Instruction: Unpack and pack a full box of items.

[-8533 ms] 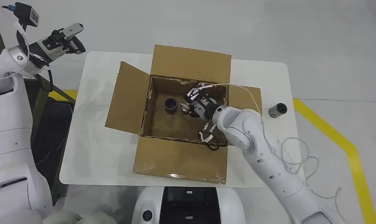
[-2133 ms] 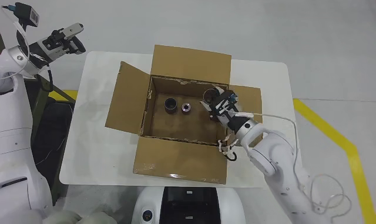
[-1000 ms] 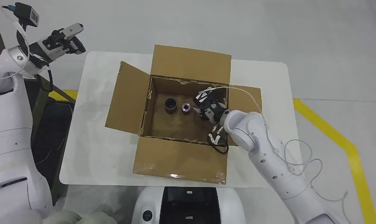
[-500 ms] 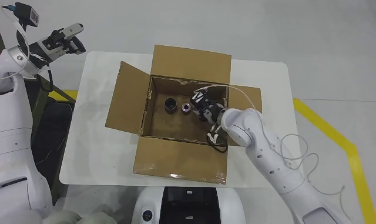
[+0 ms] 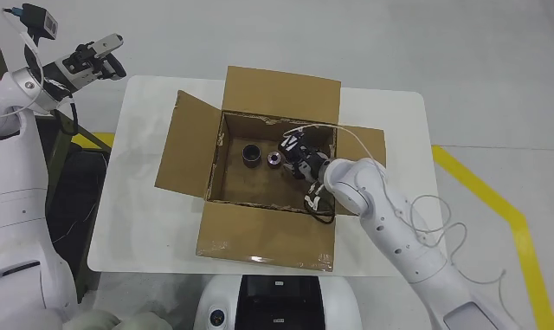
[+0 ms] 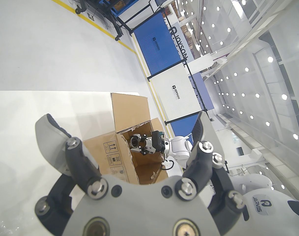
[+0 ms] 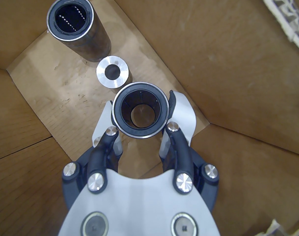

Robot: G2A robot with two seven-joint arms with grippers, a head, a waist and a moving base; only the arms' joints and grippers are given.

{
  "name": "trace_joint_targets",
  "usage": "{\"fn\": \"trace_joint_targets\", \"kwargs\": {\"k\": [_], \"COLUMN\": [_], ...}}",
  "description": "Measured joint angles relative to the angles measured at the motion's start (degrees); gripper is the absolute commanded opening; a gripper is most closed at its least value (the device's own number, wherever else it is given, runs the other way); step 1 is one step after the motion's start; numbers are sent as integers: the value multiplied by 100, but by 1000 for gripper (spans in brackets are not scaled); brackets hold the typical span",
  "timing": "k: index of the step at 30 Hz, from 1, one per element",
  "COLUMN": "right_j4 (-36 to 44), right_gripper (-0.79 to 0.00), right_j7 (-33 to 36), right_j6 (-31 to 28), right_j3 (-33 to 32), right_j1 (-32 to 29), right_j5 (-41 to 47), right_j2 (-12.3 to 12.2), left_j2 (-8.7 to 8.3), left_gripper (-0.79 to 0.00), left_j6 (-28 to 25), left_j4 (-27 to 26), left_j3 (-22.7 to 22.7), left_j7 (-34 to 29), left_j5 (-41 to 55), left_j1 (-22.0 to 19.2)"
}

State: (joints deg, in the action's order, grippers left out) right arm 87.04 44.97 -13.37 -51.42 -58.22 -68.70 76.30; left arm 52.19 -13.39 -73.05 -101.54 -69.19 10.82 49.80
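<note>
My right gripper (image 7: 142, 104) is shut on a hollow black-and-metal cylinder (image 7: 140, 110), held upright low inside the open cardboard box (image 5: 260, 230). Just beyond it on the box floor stand a small silver ring (image 7: 112, 71) and a second dark cylinder (image 7: 73, 29). In the top view the right gripper (image 5: 293, 150) sits in the right half of the box, next to the ring (image 5: 273, 160) and the dark cylinder (image 5: 251, 154). My left gripper (image 5: 114, 56) hangs open and empty beyond the table's far left corner; its fingers (image 6: 56, 133) frame the distant box (image 6: 129, 114).
The box has all its flaps folded out on the white table (image 5: 138, 217). Bare table lies to the left and right of the box. A loose cable (image 5: 433, 222) trails from the right arm over the right side of the table.
The right arm brought the cylinder from above the box's right side down and leftward, close to the silver ring. The cylinder once standing on the table at right is gone from there. The left arm stayed still.
</note>
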Motion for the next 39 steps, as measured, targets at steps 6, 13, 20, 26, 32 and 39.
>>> {"fn": "trace_joint_targets", "kwargs": {"k": [6,13,20,26,32,39], "right_j4": [257,454,556,1241,2052,2710], "right_gripper": [-422,-391,-394,-388,-376,-369], "right_j7": [111,198,138,177,212,159], "right_j6": [9,-8,-35,-143,-383,-753], "right_j3": [-79,-148,-163,-404,-725,-1167], "right_j1": [-108,-232,-264,-565,-990,-1511], "right_j5": [-97,-175,-137,-168,-74,342], "right_j2": [-27,-54,-48,-127,-229,-345], "left_j2": [0,0,0,0,0,0], "left_gripper": [0,0,0,0,0,0], "left_j6": [0,0,0,0,0,0], "left_j4": [0,0,0,0,0,0], "left_j3": [0,0,0,0,0,0], "left_j7": [0,0,0,0,0,0], "left_j5": [0,0,0,0,0,0], "left_j1": [0,0,0,0,0,0]}}
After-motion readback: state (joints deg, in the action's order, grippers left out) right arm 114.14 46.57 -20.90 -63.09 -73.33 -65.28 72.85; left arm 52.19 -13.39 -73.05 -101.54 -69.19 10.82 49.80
